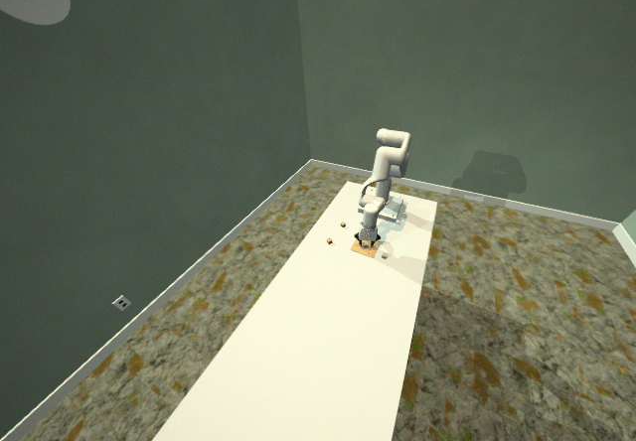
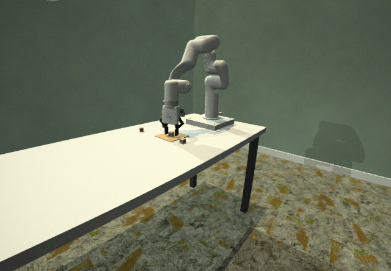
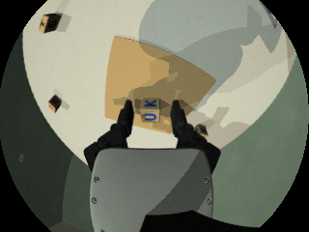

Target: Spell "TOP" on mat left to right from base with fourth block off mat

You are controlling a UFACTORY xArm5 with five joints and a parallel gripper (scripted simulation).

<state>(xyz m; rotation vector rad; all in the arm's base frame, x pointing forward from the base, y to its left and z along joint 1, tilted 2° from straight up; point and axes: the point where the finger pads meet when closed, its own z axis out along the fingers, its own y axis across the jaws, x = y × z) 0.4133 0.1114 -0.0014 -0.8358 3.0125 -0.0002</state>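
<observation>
The tan mat lies flat on the table. A block with blue letters sits on it; the wrist view shows a K and a U on two faces. My gripper is open, its fingers low on both sides of this block with gaps. A second block lies off the mat, just right of it in the wrist view. A third block and a fourth block lie off its left side. Their letters are unreadable.
The robot's base plate stands behind the mat at the table's far end. The long white table extends away from the base. The arm's shadow falls across the mat in the wrist view.
</observation>
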